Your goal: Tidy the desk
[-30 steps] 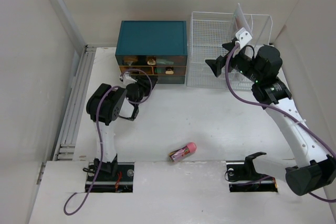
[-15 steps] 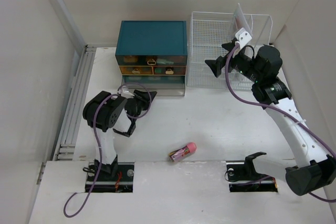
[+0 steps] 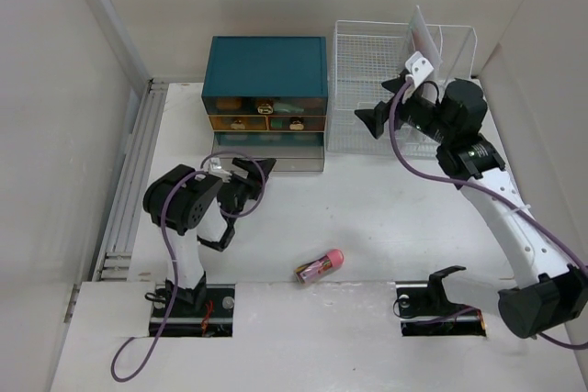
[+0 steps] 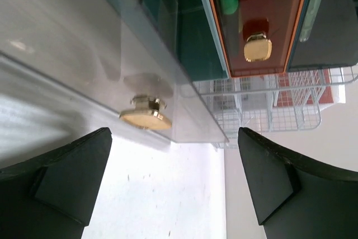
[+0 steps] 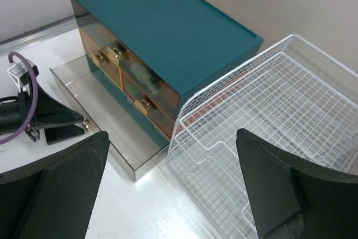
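Observation:
The white desk (image 3: 367,213) carries a teal drawer box (image 3: 266,66) at the back. Its clear bottom drawer (image 3: 276,159) is pulled out, with a gold knob (image 4: 145,117) on its front. My left gripper (image 3: 239,202) hovers just in front of that knob, open, with nothing between the fingers (image 4: 67,177). A small pink-capped object (image 3: 320,265) lies near the front edge. My right gripper (image 3: 386,98) hangs open and empty above the white wire rack (image 3: 404,121). In the right wrist view the pulled-out drawer (image 5: 100,102) lies beside the rack (image 5: 279,121).
The upper orange drawers (image 4: 257,32) hold small items and have gold knobs. A white sheet-like thing (image 3: 423,36) stands in the rack's back. A metal rail (image 3: 129,190) runs along the desk's left edge. Walls close off the left, back and right.
My left gripper drew back from the drawer box, pulling the bottom drawer out by its knob. It then let go and opened. The right arm shifted slightly.

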